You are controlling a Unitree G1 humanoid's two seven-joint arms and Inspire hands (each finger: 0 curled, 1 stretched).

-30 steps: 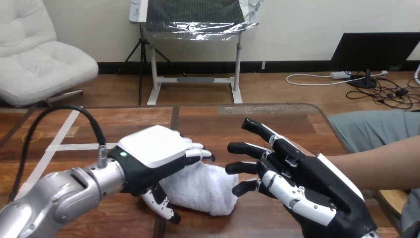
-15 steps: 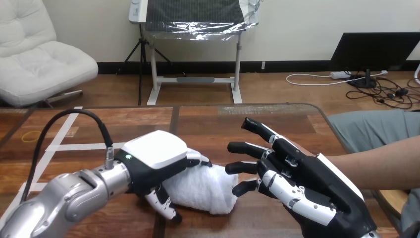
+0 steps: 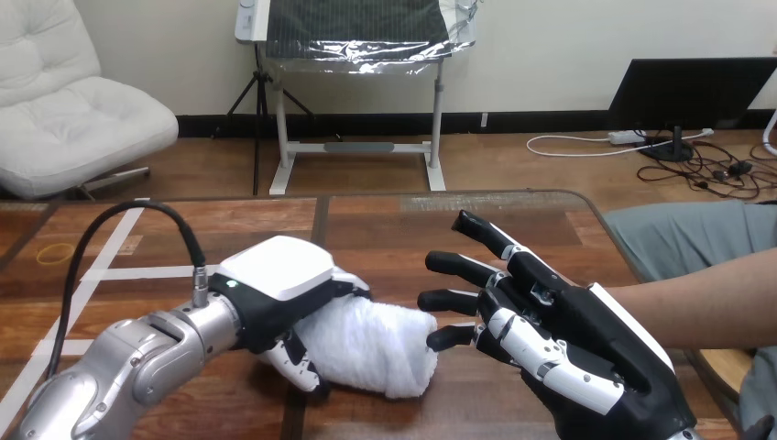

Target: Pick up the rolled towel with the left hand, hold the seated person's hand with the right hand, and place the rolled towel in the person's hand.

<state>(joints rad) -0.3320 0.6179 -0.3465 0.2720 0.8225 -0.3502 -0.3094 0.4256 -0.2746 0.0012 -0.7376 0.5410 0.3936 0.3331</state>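
Observation:
The white rolled towel (image 3: 380, 344) lies low over the wooden table (image 3: 385, 234), in front of me at the middle. My left hand (image 3: 275, 289) sits on its left end, fingers curled over the top and thumb (image 3: 298, 364) under the near side. My right hand (image 3: 568, 339) is at the lower right, open, with straight spread fingers (image 3: 458, 268) pointing left at the towel's right end and a small gap between. The person's forearm (image 3: 710, 302) comes in from the right edge and runs behind my right hand, which hides the person's hand.
White tape lines (image 3: 110, 271) cross the table's left part, and a thin yellow ring (image 3: 51, 254) lies near its left edge. The table's far edge (image 3: 458, 194) runs across the middle of the view.
My left hand's fingers have closed round the towel's left end, and the towel has shifted slightly. My right hand has barely moved.

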